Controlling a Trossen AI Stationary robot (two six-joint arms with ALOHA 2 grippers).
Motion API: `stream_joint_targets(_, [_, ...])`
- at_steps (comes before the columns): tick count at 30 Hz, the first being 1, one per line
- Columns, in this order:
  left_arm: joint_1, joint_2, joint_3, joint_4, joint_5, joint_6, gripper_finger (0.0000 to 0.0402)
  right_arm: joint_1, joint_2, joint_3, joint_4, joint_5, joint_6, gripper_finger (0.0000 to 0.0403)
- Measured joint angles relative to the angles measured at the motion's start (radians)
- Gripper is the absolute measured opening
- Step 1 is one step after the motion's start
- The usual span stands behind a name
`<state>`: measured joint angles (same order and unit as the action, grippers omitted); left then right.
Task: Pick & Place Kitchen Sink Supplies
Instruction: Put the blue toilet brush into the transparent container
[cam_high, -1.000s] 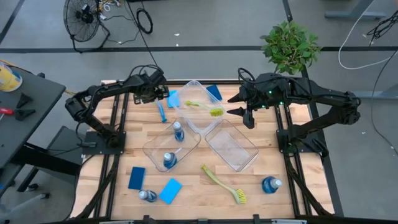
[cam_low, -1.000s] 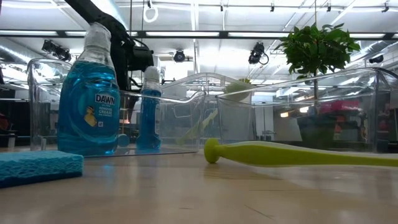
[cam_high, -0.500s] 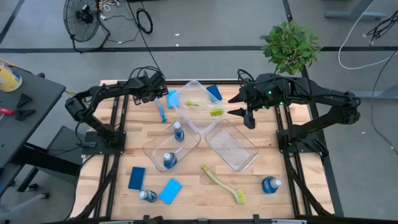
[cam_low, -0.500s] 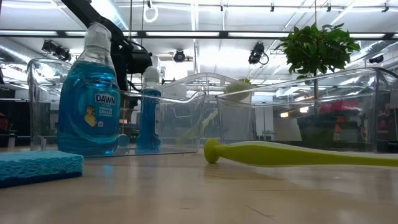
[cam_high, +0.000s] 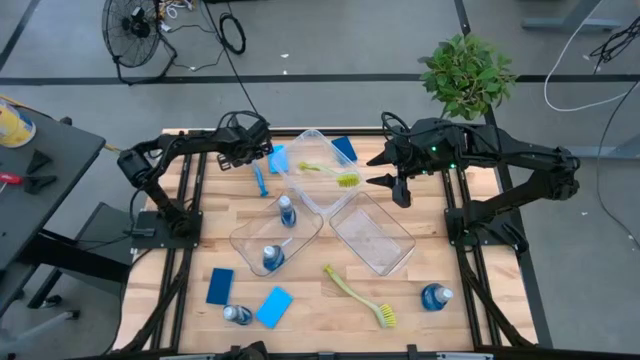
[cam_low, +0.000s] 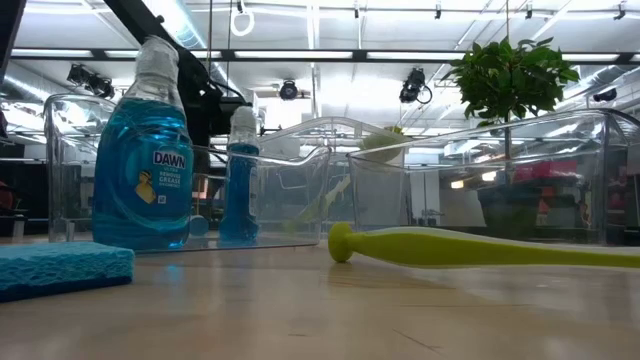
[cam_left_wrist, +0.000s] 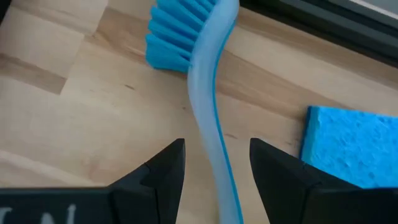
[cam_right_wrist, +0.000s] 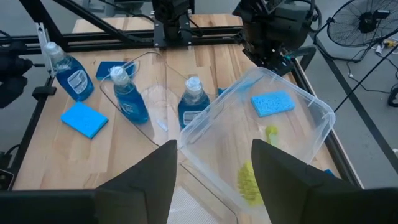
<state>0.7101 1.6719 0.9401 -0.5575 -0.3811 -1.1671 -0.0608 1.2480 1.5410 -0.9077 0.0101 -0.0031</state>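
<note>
table: pale wood slats in a black frame; every place below is given from the middle bin.
middle bin: clear plastic, at the far centre of the table; a yellow-green brush lies inside it.
left bin: clear, just nearer than the middle bin and to its left; two bottles of blue liquid lie in it.
right bin: clear, just nearer than the middle bin and to its right.
right gripper: hangs just right of the middle bin, fingers part open, nothing between them.
left gripper: low over the table just left of the middle bin, fingers apart on either side of the blue brush handle, not closed on it.
blue brush: flat on the wood left of the middle bin, bristle head pointing away from the left gripper.
light-blue sponge: flat on the wood, between the blue brush and the middle bin.
dark-blue sponge: at the middle bin's far right corner.
second yellow-green brush: on the wood well nearer than the middle bin, past the right bin.
front sponges: one light-blue, one dark-blue, well apart from the middle bin at the near left.
loose bottles: one at the near right, one at the near left by the front sponges.
</note>
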Motion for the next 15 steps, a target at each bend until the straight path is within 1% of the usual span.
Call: stream_joint_targets(15, [0.000,0.087,0.000,0.042,-0.010,-0.001,0.0186,-0.001,0.000,0.000,0.000,0.000,0.001,0.0208])
